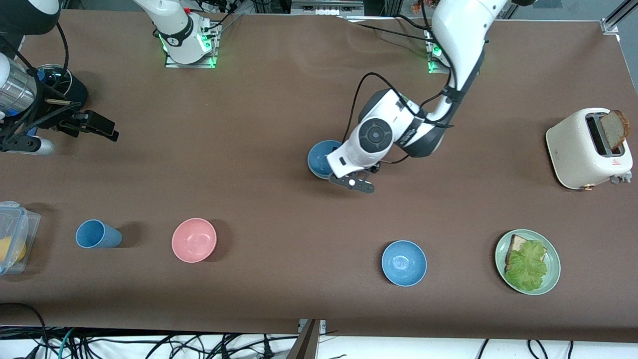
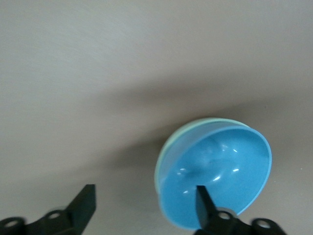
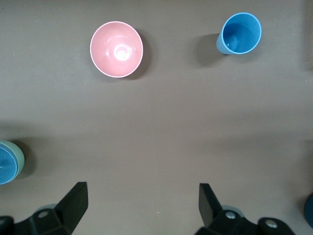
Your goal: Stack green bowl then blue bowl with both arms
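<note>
The blue bowl (image 1: pixel 319 155) sits nested in the green bowl near the table's middle. In the left wrist view only the green bowl's pale rim (image 2: pixel 165 149) shows around the blue bowl (image 2: pixel 222 169). My left gripper (image 2: pixel 144 195) is open and empty just above this stack. One finger (image 2: pixel 201 198) is over the bowl's inside and the other is over bare table. My right gripper (image 1: pixel 97 127) is open and empty, waiting up in the air at the right arm's end of the table. Its wrist view (image 3: pixel 142 193) shows the stack at the edge (image 3: pixel 7 164).
A brighter blue bowl (image 1: pixel 403 263), a pink bowl (image 1: pixel 194 240) and a blue cup (image 1: pixel 97 234) stand nearer the front camera. A green plate with bread and lettuce (image 1: pixel 553 254) and a toaster (image 1: pixel 583 149) are at the left arm's end. A clear box (image 1: pixel 15 234) is at the right arm's end.
</note>
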Controlling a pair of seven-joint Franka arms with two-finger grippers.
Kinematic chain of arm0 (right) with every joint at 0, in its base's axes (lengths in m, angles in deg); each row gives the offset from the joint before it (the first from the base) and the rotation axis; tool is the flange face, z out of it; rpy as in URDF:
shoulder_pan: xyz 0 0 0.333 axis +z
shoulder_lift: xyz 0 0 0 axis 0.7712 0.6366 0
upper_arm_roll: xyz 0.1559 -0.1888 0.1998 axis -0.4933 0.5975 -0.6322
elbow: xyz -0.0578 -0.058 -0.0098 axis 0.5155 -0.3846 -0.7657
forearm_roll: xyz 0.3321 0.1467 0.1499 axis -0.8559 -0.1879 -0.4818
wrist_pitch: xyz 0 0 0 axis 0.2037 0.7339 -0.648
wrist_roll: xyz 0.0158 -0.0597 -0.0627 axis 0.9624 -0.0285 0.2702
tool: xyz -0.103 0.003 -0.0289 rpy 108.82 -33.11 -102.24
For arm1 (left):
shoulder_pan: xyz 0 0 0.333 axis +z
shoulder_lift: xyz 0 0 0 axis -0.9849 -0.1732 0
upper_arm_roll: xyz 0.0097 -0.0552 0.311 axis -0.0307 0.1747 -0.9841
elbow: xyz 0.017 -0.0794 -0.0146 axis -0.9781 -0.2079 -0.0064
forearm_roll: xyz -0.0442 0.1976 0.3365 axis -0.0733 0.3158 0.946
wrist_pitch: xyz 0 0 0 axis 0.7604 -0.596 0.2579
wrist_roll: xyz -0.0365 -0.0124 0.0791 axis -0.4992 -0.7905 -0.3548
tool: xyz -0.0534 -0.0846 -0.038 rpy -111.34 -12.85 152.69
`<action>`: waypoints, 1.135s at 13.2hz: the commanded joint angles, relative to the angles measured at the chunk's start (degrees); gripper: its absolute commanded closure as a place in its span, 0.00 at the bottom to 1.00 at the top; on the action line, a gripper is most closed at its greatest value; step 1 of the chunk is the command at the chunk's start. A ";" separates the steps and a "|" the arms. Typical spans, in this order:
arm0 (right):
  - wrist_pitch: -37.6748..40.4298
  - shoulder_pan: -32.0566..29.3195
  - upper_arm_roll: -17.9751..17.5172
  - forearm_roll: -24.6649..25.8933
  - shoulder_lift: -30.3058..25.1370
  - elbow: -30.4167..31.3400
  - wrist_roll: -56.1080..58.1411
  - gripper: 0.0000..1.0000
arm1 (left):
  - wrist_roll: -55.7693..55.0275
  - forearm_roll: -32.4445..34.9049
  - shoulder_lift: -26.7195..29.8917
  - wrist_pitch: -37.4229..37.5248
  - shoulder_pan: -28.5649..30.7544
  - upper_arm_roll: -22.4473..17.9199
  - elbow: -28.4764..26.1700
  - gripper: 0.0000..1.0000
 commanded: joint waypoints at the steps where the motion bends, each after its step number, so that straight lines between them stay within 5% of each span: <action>1: 1.13 -0.23 -0.09 0.32 0.50 -1.41 -0.56 0.00 | 0.86 1.41 6.56 5.84 5.24 0.45 -0.21 0.00; 7: 1.13 -0.23 -0.09 0.32 0.50 -1.41 -0.56 0.00 | 16.48 1.50 15.36 17.35 15.70 0.27 0.14 0.00; 11: 1.22 -0.23 -0.09 0.32 0.50 -1.41 -0.65 0.00 | 20.19 5.97 16.07 33.42 18.97 0.27 12.86 0.00; 15: 1.22 -0.32 -0.01 0.32 0.50 -1.41 -0.65 0.00 | 19.23 6.07 17.81 34.78 22.13 -1.04 14.30 0.00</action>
